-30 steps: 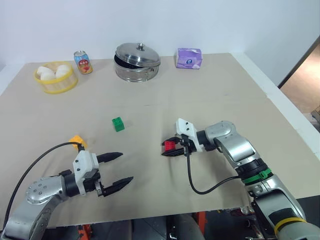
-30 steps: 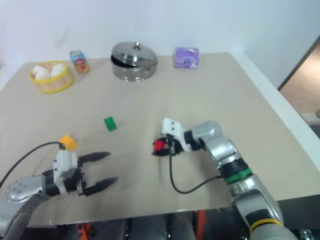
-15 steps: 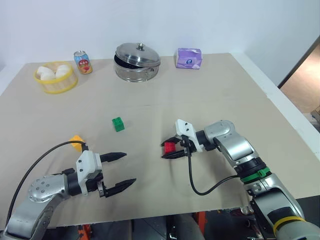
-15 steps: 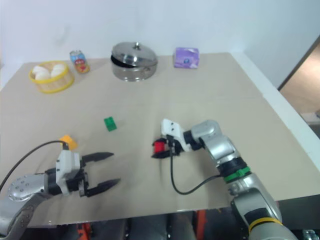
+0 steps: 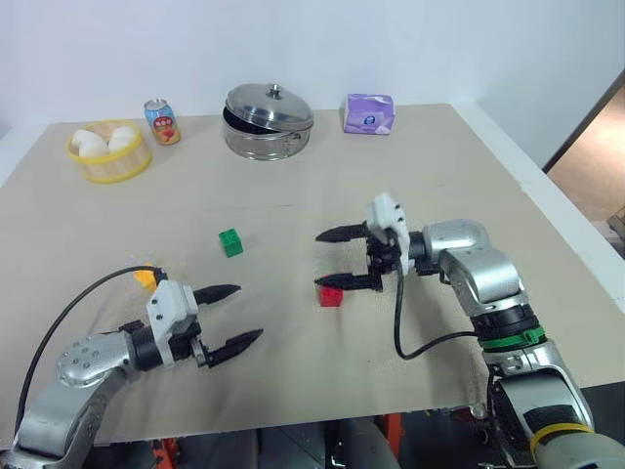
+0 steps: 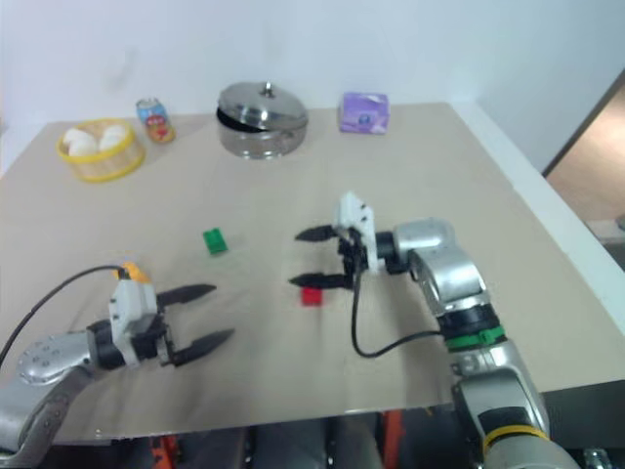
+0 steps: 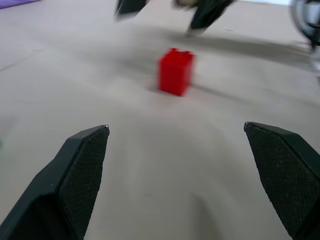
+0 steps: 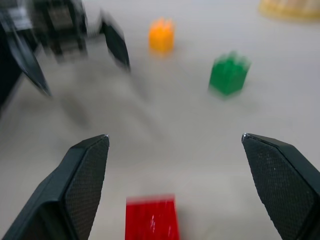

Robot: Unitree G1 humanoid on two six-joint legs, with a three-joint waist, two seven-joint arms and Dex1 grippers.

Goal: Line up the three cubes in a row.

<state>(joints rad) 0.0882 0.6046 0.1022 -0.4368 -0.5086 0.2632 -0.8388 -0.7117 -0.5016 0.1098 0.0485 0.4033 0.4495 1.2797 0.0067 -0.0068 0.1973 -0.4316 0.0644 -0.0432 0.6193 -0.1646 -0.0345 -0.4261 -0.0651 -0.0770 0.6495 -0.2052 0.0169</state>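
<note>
beige table, orange cube half-hidden

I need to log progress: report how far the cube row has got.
Done: the red cube sits on the table, released; the right claw is open above it. In hand: nothing; the left claw is open and empty, near the orange-yellow cube. Left: the green cube and the orange-yellow one lie apart, out of line with the red.

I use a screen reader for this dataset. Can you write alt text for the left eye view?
The right end effector hangs open just above a small red studded plastic cube on the beige table. The left end effector is open too, with the orange-yellow cube behind it and the green cube farther back.
</note>
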